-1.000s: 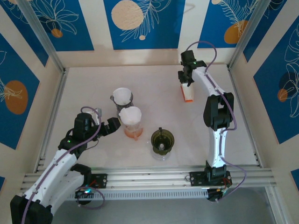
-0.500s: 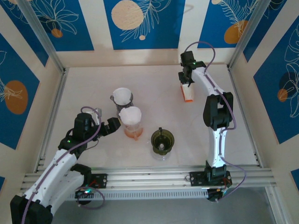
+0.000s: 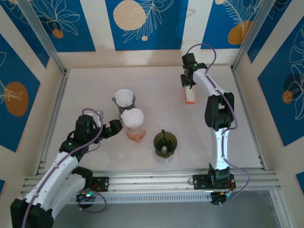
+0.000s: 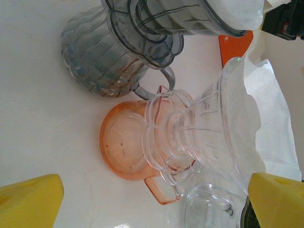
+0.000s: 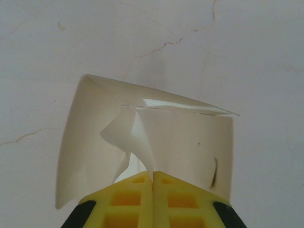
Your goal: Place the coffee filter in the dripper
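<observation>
Right gripper [image 5: 153, 176] has its yellow pads pressed together. A curled flap of the coffee filter [image 5: 142, 133] runs straight down into the seam between them, so it looks pinched on the paper. How much paper sits between the pads I can't tell, because they cover the filter's lower edge. From the wrist the filter is a broad pale fan lying across the frame, long axis left to right. Its folded ridge runs along the top and slants down to the right, with the white table [image 5: 237, 42] behind it.

From overhead, that gripper [image 3: 188, 85] is at the far right of the table. There the filter [image 3: 190, 94] shrinks to a narrow pale sliver running away from the arm bases, with an orange holder [image 3: 191, 100] at its near end. The pinch itself is hidden under the wrist.

Left gripper [image 3: 114, 128] stands wide apart with nothing in it, just beside a clear dripper [image 3: 132, 117] lined with white paper and seated on an orange cup [image 3: 135, 137]. Its wrist camera shows the dripper's ribs [image 4: 204, 128], the cup [image 4: 121, 147] and a grey carafe [image 4: 99, 57] close up, with the gripper's [image 4: 152, 194] pads cut off at the bottom corners.

Nearer the bases, a dark dripper [image 3: 165, 141] sits well apart from the pinched filter. Its inside is too dark to make out.
</observation>
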Controlling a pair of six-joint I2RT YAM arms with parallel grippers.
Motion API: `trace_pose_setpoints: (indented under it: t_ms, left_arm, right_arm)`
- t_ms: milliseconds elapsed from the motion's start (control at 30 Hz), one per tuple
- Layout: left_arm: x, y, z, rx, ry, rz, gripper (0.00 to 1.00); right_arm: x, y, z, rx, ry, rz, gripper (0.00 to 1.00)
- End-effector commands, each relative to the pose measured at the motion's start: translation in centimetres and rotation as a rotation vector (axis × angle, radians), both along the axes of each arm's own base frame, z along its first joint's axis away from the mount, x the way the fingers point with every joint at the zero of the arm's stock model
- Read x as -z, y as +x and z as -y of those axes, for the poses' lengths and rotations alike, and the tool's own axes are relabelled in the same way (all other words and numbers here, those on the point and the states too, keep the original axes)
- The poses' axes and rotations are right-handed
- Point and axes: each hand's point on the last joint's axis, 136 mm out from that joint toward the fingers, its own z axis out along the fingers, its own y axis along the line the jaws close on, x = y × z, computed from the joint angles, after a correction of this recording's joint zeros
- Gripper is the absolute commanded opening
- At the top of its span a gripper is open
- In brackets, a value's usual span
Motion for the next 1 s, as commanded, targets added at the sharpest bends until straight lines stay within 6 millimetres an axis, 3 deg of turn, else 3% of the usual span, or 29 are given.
trace_pose_setpoints:
  t_ms: [0,200,467,667,867,967]
  left_arm:
    - [-0.3,0.1,-0.2,-0.013,-0.013,0.004,1.00]
    - [-0.8,0.1,0.0,-0.004,-0.024,0.016,1.00]
    - [-2.0,-0.3,0.0,0.011,-0.029,0.050,1.00]
    - [-3.2,-0.7,-0.2,0.024,-0.012,0.085,1.00]
    - [-4.5,-1.2,-0.2,0.041,-0.002,0.123,1.00]
    - [-5.2,-1.4,-0.3,0.051,0.008,0.141,1.00]
  right_arm:
    - [-2.1,0.3,-0.3,0.008,0.000,0.061,0.00]
    - [-5.5,-1.5,-0.9,0.022,0.028,0.115,0.00]
    - [-8.4,-7.2,-0.2,0.109,0.050,0.152,0.00]
    - [-11.3,-14.6,-1.7,0.086,0.126,0.199,0.00]
    - [-15.6,-24.1,-5.9,-0.104,0.258,0.216,0.00]
    - [-16.7,-29.2,-8.7,-0.232,0.368,0.128,0.00]
